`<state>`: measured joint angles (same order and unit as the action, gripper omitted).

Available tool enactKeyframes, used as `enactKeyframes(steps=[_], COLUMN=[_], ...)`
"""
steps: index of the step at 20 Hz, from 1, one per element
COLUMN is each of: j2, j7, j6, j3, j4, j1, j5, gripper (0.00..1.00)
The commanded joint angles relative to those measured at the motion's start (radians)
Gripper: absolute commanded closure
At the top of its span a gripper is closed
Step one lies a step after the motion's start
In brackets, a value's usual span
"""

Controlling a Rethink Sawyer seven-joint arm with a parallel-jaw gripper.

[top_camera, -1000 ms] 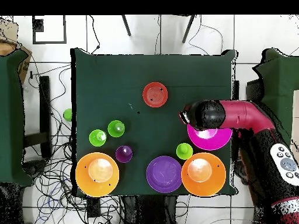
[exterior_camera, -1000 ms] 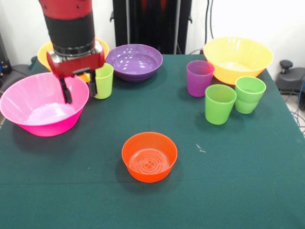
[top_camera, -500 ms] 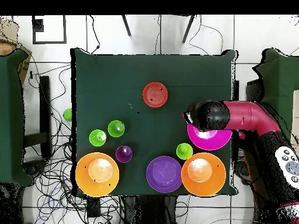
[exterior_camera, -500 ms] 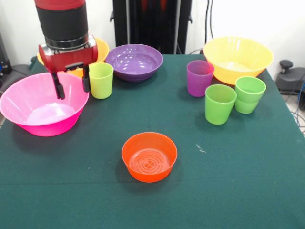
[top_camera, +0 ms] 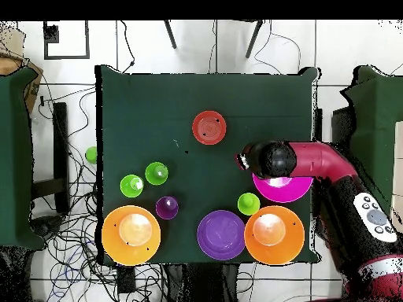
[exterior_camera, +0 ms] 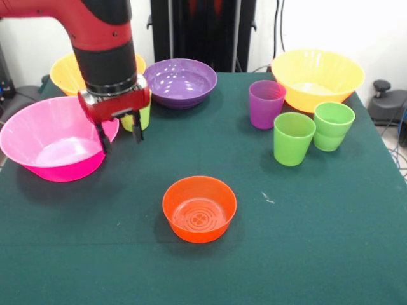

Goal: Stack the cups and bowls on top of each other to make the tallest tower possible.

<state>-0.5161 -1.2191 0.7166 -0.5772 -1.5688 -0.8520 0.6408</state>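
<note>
- Hanging from the red and black arm (exterior_camera: 105, 44), the claw (exterior_camera: 119, 135) is seen with its two dark fingers (exterior_camera: 103, 140) spread apart and nothing held between them; it is poised above the desk (exterior_camera: 305, 241) just beside the pink bowl (exterior_camera: 54, 143).
- The pink bowl is placed at the desk's left edge in the front view, with its rim partly covered by the claw.
- A yellow-green cup (exterior_camera: 144, 116) is stood upright right behind the claw, mostly hidden by it.
- A purple bowl (exterior_camera: 180, 82) is set along the far edge, and one orange-yellow bowl (exterior_camera: 67, 72) is found at the far left corner, another (exterior_camera: 317, 77) at the far right corner.
- A purple cup (exterior_camera: 266, 103) and two green cups (exterior_camera: 294, 138) (exterior_camera: 332, 126) are grouped close to the right-hand orange-yellow bowl.
- A small orange bowl (exterior_camera: 199, 208) is left alone near the desk's middle, towards the near edge.
- No items are stacked as a tower.
</note>
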Motion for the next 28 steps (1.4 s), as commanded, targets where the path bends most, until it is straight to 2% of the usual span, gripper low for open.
enactKeyframes(steps=[1, 7, 10, 14, 21, 24, 28], j2=[0.113, 0.098, 0.047, -0.078, -0.158, -0.181, -0.258], j7=[0.067, 0.09, 0.118, 0.126, 0.155, 0.139, 0.09], j6=[-0.026, 0.017, 0.066, 0.137, 0.211, 0.206, 0.177], j3=[0.014, 0.005, -0.003, -0.008, -0.014, -0.014, -0.011], j4=[0.038, 0.049, 0.032, -0.018, -0.035, -0.077, -0.176], j1=[0.03, 0.027, 0.012, 0.003, -0.01, -0.022, -0.034], j5=[0.065, 0.051, 0.034, -0.002, -0.026, -0.033, -0.051], gripper=[0.0, 0.0, 0.0, 0.0, 0.0, 0.0, 0.0])
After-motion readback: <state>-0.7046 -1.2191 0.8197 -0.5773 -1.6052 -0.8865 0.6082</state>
